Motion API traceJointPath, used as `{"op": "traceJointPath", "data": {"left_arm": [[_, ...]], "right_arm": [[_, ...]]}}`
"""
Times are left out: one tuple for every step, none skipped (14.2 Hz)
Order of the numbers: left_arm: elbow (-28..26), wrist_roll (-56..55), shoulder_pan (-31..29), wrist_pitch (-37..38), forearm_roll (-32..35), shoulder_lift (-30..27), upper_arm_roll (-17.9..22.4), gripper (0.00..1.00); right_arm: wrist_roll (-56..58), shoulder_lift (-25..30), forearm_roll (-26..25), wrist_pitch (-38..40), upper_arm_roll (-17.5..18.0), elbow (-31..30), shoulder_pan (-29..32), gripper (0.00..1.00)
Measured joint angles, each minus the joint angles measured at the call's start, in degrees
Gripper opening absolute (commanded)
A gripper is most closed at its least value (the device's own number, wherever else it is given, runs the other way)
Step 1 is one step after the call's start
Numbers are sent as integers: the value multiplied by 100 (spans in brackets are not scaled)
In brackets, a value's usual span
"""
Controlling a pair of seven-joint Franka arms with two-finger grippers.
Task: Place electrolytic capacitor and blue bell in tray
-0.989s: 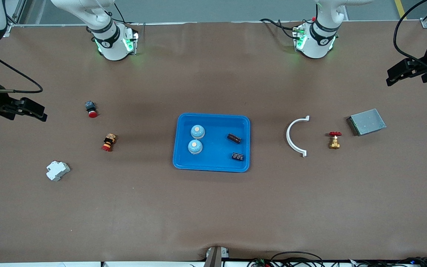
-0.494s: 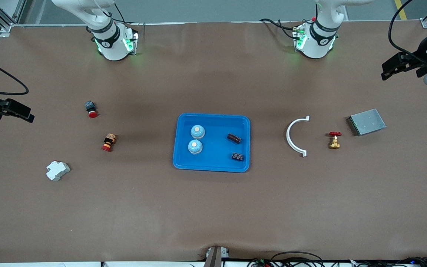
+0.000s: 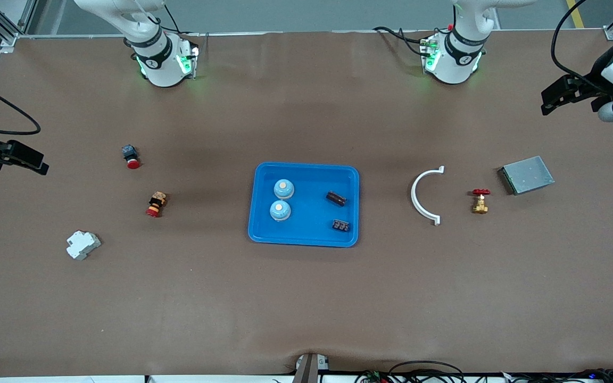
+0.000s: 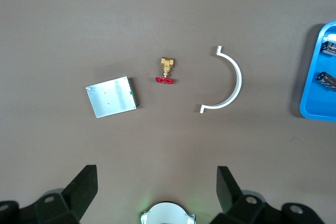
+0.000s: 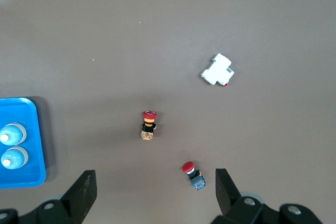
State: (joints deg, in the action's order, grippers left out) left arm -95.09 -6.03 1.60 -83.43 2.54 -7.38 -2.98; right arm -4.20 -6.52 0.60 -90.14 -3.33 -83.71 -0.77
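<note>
Bells [image 3: 282,198] and capacitors [image 3: 338,211] in tray [image 3: 306,169]

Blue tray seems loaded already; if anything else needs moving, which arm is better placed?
Neither clearly. The bright-blue plastic tray holds both blue bells and both dark capacitors. The left pincer and right pincer both hang open, empty, at their table ends.

One blue tray [image 3: 306,169] is sitting on the desk [image 3: 306,298]; two blue bells [image 3: 283,188] are resting in it; two dark capacitors [image 3: 336,199] are lying in it too; two red-capped push buttons [image 3: 131,156] are lying outside; one white breaker [image 3: 82,244], one white curved clip [image 3: 423,194], one brass valve [image 3: 480,201] and one grey metal box [image 3: 526,174] are lying around.
</note>
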Motion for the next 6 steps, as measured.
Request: {"op": "traceJointPath", "data": {"left_arm": [[6, 0, -6, -25, 0, -6, 2, 100], [19, 0, -11, -53, 0, -5, 3, 100], [32, 0, -9, -72, 0, -5, 3, 100], [49, 0, -2, -77, 0, -4, 0, 100], [60, 0, 4, -79, 0, -4, -9, 100], [69, 0, 5, -82, 0, -4, -16, 100]], "right_arm": [[4, 1, 0, 0, 0, 0, 0, 100], [37, 1, 0, 0, 0, 0, 0, 100], [100, 1, 0, 0, -1, 0, 0, 100], [164, 1, 0, 0, -2, 0, 0, 100], [195, 1, 0, 0, -3, 0, 0, 100], [214, 1, 0, 0, -4, 0, 0, 100]]}}
